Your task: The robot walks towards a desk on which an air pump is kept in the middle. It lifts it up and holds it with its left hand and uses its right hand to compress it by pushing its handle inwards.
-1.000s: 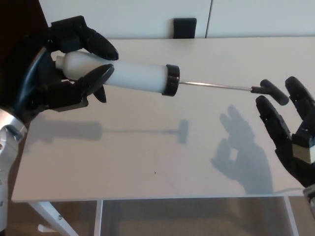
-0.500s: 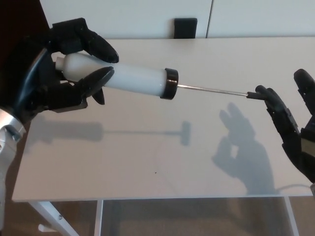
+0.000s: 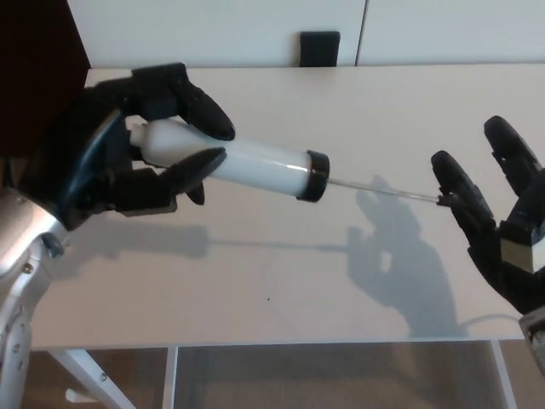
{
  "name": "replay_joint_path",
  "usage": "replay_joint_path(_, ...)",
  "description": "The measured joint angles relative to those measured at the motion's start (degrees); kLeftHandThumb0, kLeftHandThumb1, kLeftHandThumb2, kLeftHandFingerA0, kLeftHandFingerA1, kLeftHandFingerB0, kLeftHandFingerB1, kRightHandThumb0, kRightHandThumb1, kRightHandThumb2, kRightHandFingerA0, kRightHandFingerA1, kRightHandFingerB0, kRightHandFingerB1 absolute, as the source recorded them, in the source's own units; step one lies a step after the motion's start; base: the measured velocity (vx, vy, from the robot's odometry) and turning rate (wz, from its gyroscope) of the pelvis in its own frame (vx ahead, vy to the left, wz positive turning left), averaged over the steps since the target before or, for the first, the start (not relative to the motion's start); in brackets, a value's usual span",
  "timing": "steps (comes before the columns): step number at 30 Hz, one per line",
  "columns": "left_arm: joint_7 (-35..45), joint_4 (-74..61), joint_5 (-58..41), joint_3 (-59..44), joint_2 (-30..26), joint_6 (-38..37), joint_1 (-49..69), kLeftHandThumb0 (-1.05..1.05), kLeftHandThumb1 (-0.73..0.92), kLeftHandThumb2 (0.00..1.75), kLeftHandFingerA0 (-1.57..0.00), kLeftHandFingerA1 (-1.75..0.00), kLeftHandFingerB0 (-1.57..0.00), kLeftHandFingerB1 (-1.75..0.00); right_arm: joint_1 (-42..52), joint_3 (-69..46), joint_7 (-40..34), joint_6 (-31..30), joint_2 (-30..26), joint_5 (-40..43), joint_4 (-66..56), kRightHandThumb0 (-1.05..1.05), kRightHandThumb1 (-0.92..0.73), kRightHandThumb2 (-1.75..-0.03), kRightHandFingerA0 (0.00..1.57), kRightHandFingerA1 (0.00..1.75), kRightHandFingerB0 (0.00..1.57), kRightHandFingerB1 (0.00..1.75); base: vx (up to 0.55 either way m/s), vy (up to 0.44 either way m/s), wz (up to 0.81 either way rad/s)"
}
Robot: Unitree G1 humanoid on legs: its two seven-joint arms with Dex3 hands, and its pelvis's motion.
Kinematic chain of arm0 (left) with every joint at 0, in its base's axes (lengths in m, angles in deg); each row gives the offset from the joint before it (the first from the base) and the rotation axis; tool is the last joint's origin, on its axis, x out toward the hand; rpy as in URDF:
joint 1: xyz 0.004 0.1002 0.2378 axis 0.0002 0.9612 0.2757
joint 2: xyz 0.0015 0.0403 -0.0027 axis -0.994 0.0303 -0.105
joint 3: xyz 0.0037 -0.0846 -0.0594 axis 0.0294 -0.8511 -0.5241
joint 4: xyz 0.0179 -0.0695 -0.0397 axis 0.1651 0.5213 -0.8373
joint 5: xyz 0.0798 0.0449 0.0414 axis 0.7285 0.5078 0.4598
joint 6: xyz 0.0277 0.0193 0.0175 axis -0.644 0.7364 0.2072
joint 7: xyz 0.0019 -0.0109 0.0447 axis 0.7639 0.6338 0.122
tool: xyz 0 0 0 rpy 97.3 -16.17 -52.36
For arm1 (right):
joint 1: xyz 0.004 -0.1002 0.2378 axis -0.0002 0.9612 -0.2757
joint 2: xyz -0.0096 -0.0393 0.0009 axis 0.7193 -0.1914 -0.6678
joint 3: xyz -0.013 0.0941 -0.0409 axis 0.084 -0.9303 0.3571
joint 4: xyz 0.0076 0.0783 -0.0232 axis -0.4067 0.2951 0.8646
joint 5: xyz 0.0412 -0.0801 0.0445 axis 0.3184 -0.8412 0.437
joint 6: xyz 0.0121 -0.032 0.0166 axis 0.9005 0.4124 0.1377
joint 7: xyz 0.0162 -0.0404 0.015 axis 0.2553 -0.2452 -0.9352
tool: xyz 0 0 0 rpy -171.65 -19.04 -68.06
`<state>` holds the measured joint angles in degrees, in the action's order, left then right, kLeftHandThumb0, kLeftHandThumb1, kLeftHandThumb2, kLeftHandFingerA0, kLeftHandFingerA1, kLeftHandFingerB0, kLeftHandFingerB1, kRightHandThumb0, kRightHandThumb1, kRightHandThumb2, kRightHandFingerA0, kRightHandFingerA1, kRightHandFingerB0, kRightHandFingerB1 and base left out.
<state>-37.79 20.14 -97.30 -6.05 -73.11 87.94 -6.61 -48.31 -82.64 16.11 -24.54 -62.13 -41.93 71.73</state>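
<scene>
Air pump point(image 3: 247, 164) held above desk point(image 3: 281, 281), left hand point(image 3: 128, 162) clamped round white barrel. Right hand point(image 3: 494, 221) at rod end, fingers spread, pressing against handle.

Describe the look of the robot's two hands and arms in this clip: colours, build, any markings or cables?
Both hands are glossy black with thick, rounded, segmented fingers. The left hand has a broad black back with a bluish sheen and joins a silver-grey metal forearm with visible screws. The right hand shows a pale beige square patch on its palm side and a grey wrist part at the lower edge. No cables show.
</scene>
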Motion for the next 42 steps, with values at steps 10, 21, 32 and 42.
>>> replay_joint_path(10, -0.69, 0.43, 3.82, 4.33, -0.22, -3.76, 0.89, -0.09, 0.85, 0.72, -0.83, -1.57, -0.65, -1.25, 0.22, 2.51, -0.57, 0.0, 0.38, -0.62, -1.78, -0.9, -0.77, -1.13, 0.08, 0.32, 0.07, 0.17, 0.0, 0.0, 0.0)
replay_joint_path(21, -0.93, 0.39, 6.14, 6.26, -0.59, -5.41, 1.9, -0.1, 0.83, 0.72, -0.82, -1.55, -0.64, -1.23, 0.88, 4.16, -0.6, -0.01, 0.39, -0.98, -3.15, -0.87, -0.91, -0.7, 0.11, 0.29, 0.08, 0.22, 0.0, 0.0, 0.0)
replay_joint_path(32, -2.09, -0.2, 8.97, 10.9, 0.19, -5.42, 1.5, -0.08, 0.79, 0.73, -0.82, -1.53, -0.69, -1.14, 2.48, 11.73, -2.46, 0.83, 1.52, -6.3, -6.6, -0.83, -0.9, -0.7, 0.09, 0.26, 0.07, 0.21, 0.0, 0.0, 0.0)
replay_joint_path(42, -7.56, -0.74, 16.13, 17.54, 3.82, -6.6, -0.59, -0.15, 0.77, 0.66, -0.74, -1.6, -0.69, -1.18, 4.09, 12.32, -6.45, 1.75, 5.33, -8.35, -6.78, -0.79, -0.68, -1.07, 0.03, 0.43, 0.07, 0.35, 0.0, 0.0, 0.0)
